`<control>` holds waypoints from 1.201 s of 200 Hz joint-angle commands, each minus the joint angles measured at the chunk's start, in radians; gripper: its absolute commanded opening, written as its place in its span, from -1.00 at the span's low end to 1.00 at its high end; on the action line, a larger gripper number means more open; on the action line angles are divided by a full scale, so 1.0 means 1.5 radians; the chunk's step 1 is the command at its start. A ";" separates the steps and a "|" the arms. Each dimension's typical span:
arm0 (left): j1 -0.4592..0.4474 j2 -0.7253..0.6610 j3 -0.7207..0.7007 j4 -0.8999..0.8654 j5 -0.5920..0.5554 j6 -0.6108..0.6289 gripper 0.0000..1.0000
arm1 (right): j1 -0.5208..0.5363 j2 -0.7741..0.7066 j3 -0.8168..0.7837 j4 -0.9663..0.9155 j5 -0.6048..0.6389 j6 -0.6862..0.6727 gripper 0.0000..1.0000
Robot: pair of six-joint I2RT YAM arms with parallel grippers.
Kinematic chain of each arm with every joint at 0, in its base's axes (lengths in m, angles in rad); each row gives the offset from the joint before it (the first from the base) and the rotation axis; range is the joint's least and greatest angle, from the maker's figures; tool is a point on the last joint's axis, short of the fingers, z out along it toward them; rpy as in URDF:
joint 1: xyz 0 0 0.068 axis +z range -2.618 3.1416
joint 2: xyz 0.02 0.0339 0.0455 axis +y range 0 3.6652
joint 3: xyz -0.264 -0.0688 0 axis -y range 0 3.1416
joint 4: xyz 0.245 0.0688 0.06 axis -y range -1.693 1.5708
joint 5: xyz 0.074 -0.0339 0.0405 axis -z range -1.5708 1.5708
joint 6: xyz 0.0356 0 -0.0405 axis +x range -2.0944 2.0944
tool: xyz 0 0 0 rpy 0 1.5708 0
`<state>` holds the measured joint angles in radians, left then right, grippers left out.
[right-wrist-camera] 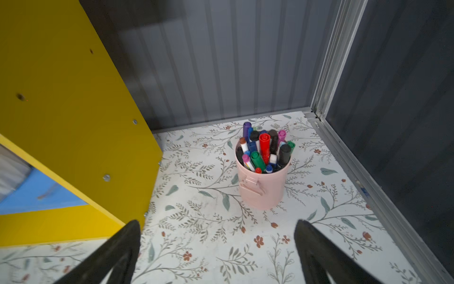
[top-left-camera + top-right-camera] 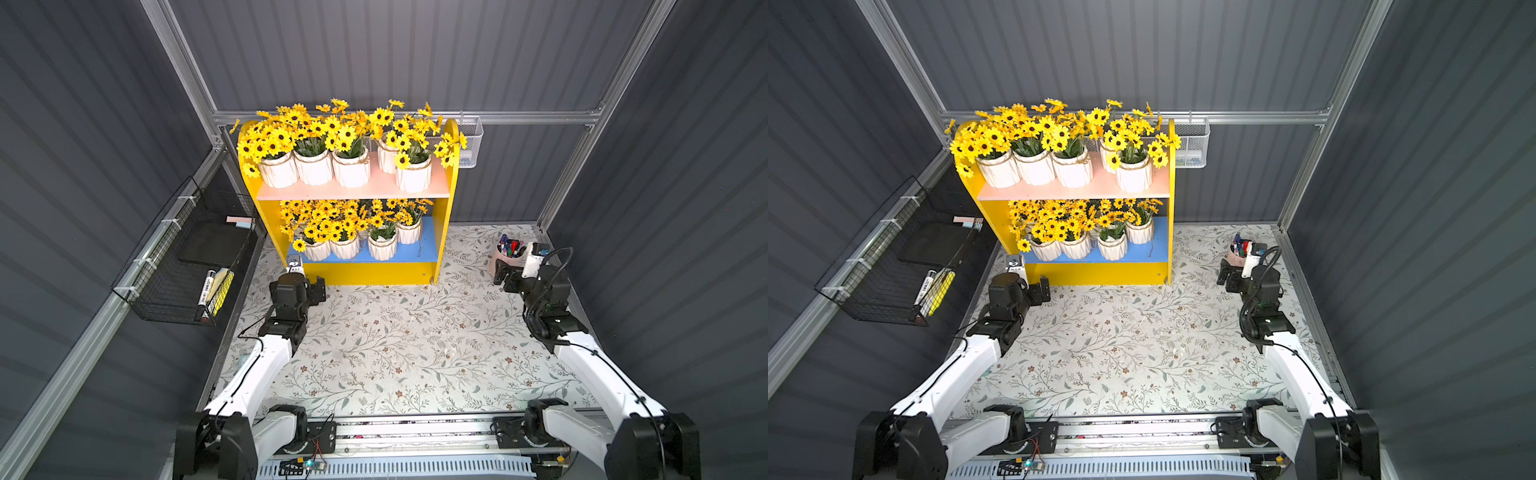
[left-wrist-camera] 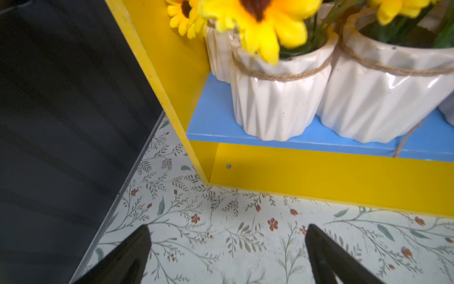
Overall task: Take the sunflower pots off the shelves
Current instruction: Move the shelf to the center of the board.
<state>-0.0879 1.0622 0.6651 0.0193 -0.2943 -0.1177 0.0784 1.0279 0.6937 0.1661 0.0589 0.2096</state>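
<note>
My left hand (image 3: 227, 228) and right hand (image 1: 218, 223) gape empty. The pots (image 2: 351, 170), upper centre, look glazed, slick and breakable, best gripped on the ribs below the twine (image 3: 282, 77).

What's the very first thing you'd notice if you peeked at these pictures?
The bright yellow sunflower pots jump out first, crowded on both boards of the yellow shelves by the back wall. Next comes the pink cup of coloured pens, standing on the flowery table in the far right corner, just ahead of the open right gripper.
</note>
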 commanded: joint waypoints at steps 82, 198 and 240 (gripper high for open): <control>0.007 -0.045 0.187 -0.263 -0.012 -0.132 0.99 | 0.125 0.100 0.179 -0.118 -0.167 0.120 0.51; 0.102 0.086 0.393 -0.288 0.095 -0.051 0.66 | 0.243 0.333 0.396 0.005 -0.018 -0.013 0.43; 0.105 0.106 0.397 -0.276 0.124 -0.051 0.62 | 0.243 0.378 0.408 0.051 0.027 -0.020 0.26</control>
<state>0.0666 1.2243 1.2366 -0.3988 -0.1608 -0.2161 0.4400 1.5726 1.2778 0.1741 0.0250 0.2054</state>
